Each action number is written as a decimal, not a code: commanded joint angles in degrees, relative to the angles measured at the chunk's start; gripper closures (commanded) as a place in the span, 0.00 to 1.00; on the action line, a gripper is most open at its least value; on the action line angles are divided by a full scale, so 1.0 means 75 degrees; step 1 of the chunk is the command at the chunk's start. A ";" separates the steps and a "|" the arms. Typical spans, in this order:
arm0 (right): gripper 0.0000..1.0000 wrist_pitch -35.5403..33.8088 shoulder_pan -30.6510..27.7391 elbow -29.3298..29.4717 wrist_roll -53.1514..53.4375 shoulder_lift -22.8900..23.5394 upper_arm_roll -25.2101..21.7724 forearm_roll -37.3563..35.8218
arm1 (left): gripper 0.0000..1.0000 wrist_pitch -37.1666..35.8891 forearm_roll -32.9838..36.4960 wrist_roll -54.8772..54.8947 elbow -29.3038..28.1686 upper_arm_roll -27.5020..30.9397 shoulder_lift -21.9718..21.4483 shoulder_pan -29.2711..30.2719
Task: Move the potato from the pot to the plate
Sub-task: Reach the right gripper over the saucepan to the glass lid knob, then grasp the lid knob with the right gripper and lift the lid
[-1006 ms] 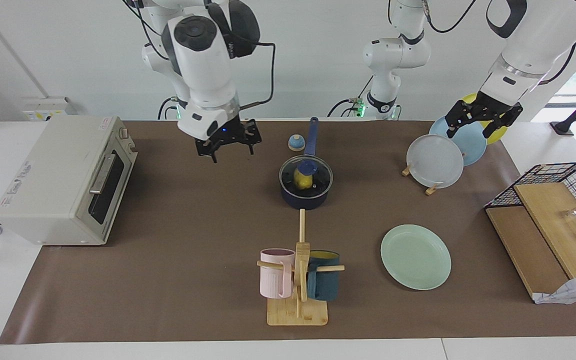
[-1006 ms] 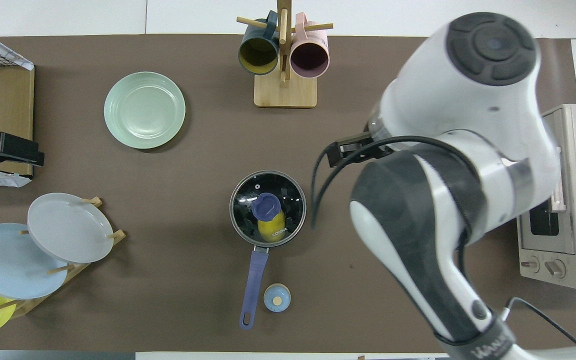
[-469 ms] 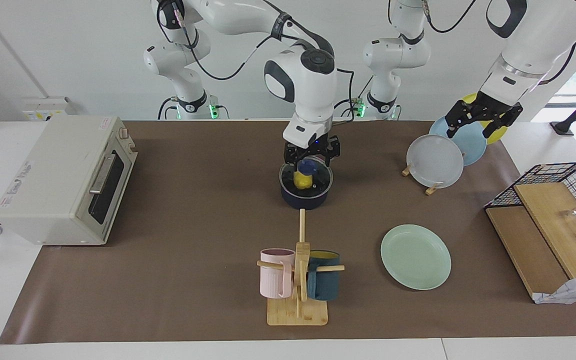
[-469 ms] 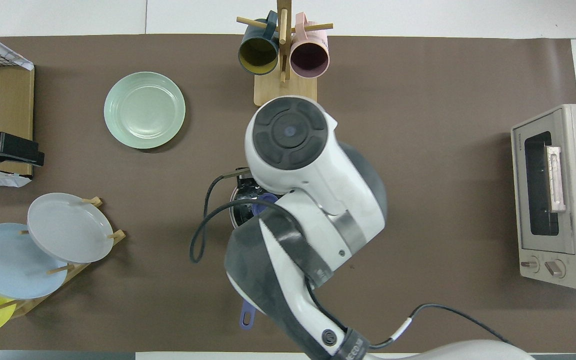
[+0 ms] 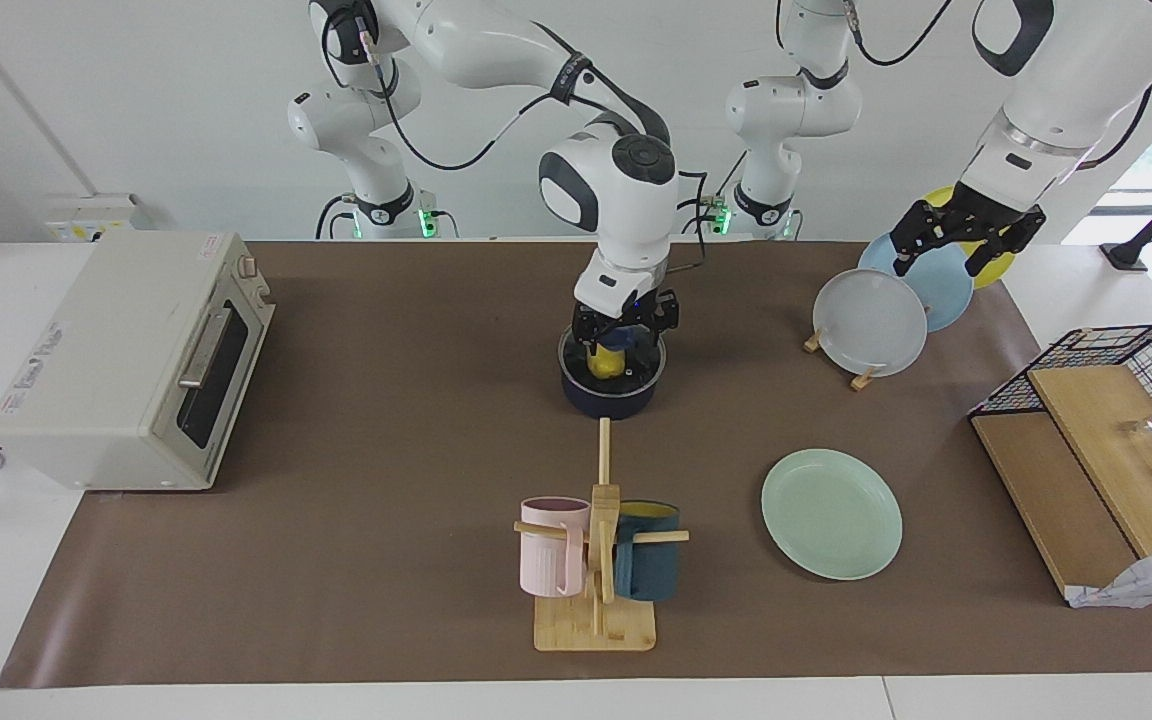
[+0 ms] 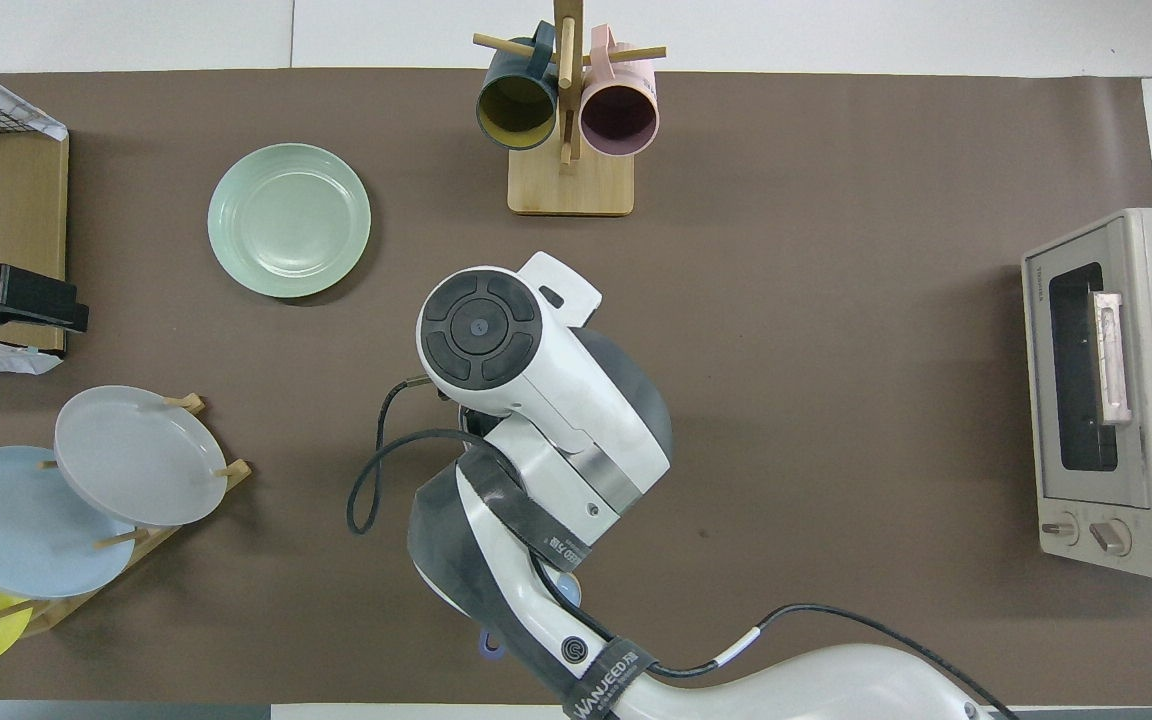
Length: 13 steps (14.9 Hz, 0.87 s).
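Observation:
The navy pot stands mid-table with a glass lid on it. The yellow potato shows through the lid, inside the pot. My right gripper is down at the lid's blue knob, which it mostly covers. In the overhead view my right arm hides the pot, lid and potato; only the tip of the pot's handle shows. The mint-green plate lies bare, farther from the robots and toward the left arm's end; it also shows in the overhead view. My left gripper waits open over the wire basket.
A toaster oven stands at the right arm's end. A mug rack with a pink and a teal mug stands farther from the robots than the pot. A plate rack and a wire basket with boards are at the left arm's end.
My right arm swung from near the toaster oven to over the pot, then lowered its gripper onto the lid's knob. The left arm has not moved.

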 commanded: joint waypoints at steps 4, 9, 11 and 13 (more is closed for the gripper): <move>0.11 0.0166 0.0076 -0.0695 0.0063 -0.0435 -0.0010 -0.0134 | 0.00 -0.0039 0.0132 -0.0086 -0.0183 0.0029 -0.0201 -0.0083; 0.30 0.0190 0.0053 -0.0695 -0.0031 -0.0435 -0.0010 -0.0145 | 0.00 -0.0039 0.0132 -0.0086 -0.0183 0.0029 -0.0201 -0.0048; 0.42 0.0190 0.0053 -0.0695 -0.0031 -0.0435 -0.0010 -0.0169 | 0.00 -0.0051 0.0132 -0.0097 -0.0183 0.0029 -0.0201 -0.0060; 0.54 0.0178 0.0041 -0.0660 -0.0043 -0.0435 -0.0010 -0.0180 | 0.00 -0.0051 0.0132 -0.0097 -0.0183 0.0029 -0.0201 -0.0060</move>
